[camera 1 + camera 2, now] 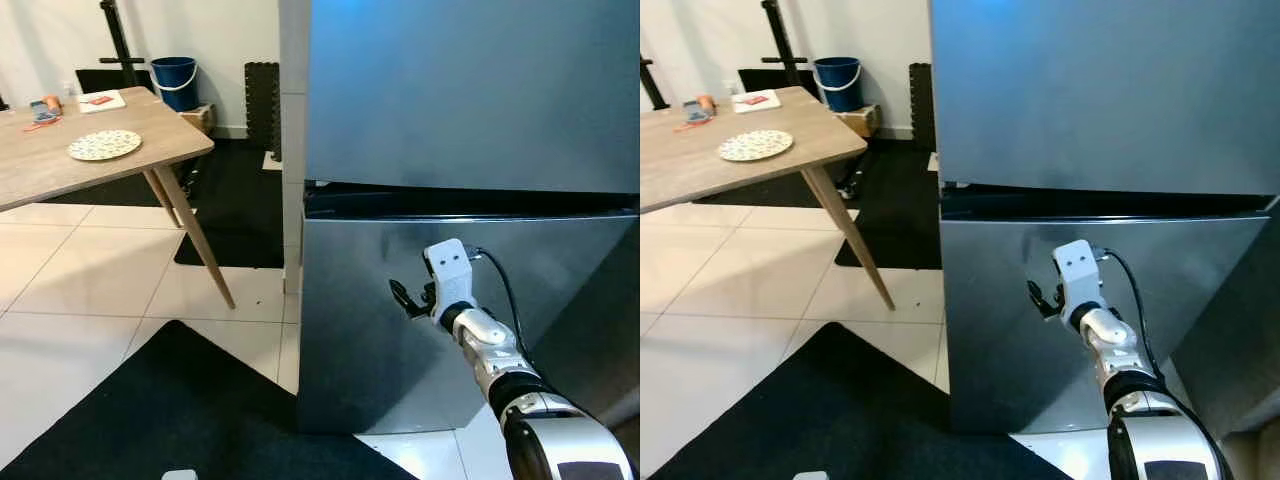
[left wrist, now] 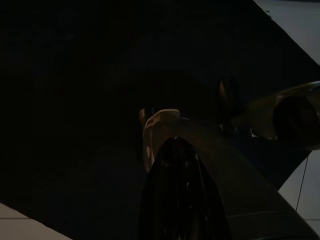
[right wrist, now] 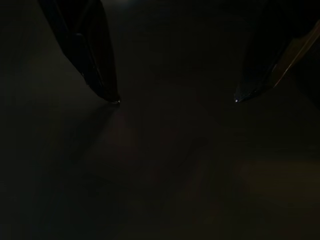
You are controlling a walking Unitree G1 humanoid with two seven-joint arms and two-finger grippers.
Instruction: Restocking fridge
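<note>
Fridge [image 1: 470,100] fills the right half of the head views: tall steel unit, upper door [image 1: 1110,90] over lower door [image 1: 1040,320], dark horizontal gap [image 1: 470,200] between them. Both doors look closed. No bar handle visible; that gap is likely the recessed pull edge, so that's where to hook in.

Handling guess: door is heavy, rigid, hinged, held by a magnetic seal. Expect a firm breakaway force, then a free swing. The brushed face is smooth and slick, no purchase on the flat panel. Pull from the lip in the gap, towards the side away from the hinge; can't tell from here which side the hinges are on.

Wooden table [image 1: 90,165] off to the robot's left, well apart from the fridge, carries a patterned plate [image 1: 104,145] and small items at its far end, too small to identify. Black mat [image 1: 190,410] on the tiled floor in front of the fridge. Blue bucket [image 1: 175,80] by the back wall.

Right gripper [image 1: 412,297] is raised in front of the lower door, below the gap, very near or touching the panel. Right wrist view is dark, but two fingertips [image 3: 107,92] stand clearly apart, so the jaws are spread wide and hold nothing.

Left gripper [image 2: 180,190]: view is dark, arm looks idle; can't tell the jaws' state.
</note>
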